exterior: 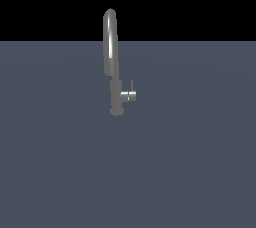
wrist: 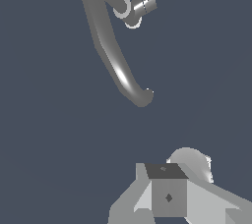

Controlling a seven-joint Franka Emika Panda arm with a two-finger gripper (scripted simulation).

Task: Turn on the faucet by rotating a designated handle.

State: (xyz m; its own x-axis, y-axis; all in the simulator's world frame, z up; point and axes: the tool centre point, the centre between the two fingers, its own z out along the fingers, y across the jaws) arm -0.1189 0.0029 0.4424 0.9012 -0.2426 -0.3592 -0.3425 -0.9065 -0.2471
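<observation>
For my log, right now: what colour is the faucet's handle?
Grey metal, the short grey metal cylinder handle; clearest in the wrist view.

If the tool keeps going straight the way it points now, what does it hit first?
Probably only the bare surface. In the wrist view the tool looks down beside the faucet, and the handle lies well off its line. Depth is unclear.

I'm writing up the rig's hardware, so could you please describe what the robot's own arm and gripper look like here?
Only the wrist view shows it: the gripper is blocky, in matte light and mid grey, with a darker square face bearing a small diamond mark and a rounded pale part behind. No cables are visible; the exterior view shows no arm.
</observation>
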